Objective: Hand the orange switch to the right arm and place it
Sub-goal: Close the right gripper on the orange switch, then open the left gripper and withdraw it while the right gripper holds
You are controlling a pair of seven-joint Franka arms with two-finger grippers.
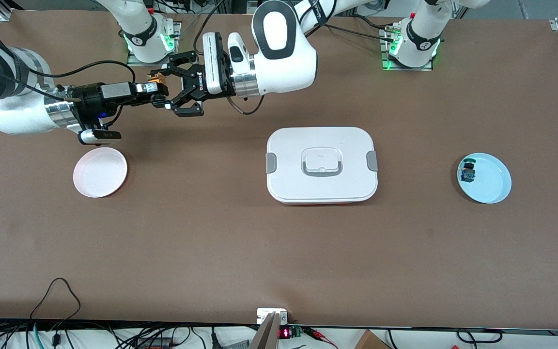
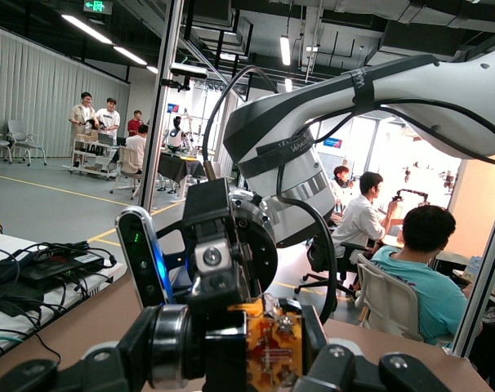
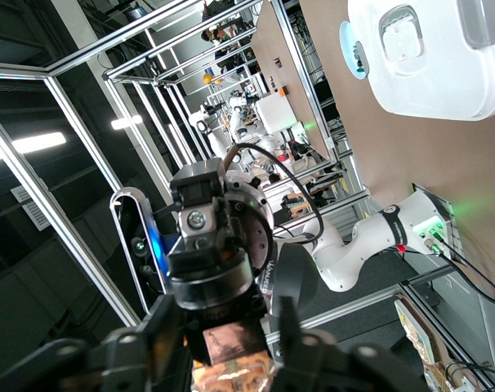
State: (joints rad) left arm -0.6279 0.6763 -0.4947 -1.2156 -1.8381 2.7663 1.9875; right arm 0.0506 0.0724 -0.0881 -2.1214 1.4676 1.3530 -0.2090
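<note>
An orange switch (image 1: 159, 77) with a tan end hangs between both tools above the worktop (image 1: 279, 252). The left tool (image 1: 166, 89) clamps it. I cannot tell whether the right tool (image 1: 160, 92) grips it.

orange switch (image 1: 159, 77) mostly hidden between tools

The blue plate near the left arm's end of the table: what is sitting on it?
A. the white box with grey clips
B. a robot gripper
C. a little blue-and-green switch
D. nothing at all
C: a small blue-and-green switch lies on the blue plate, close to its rim; the white box sits apart at the table's middle, and both grippers are up over the right arm's end.
</note>
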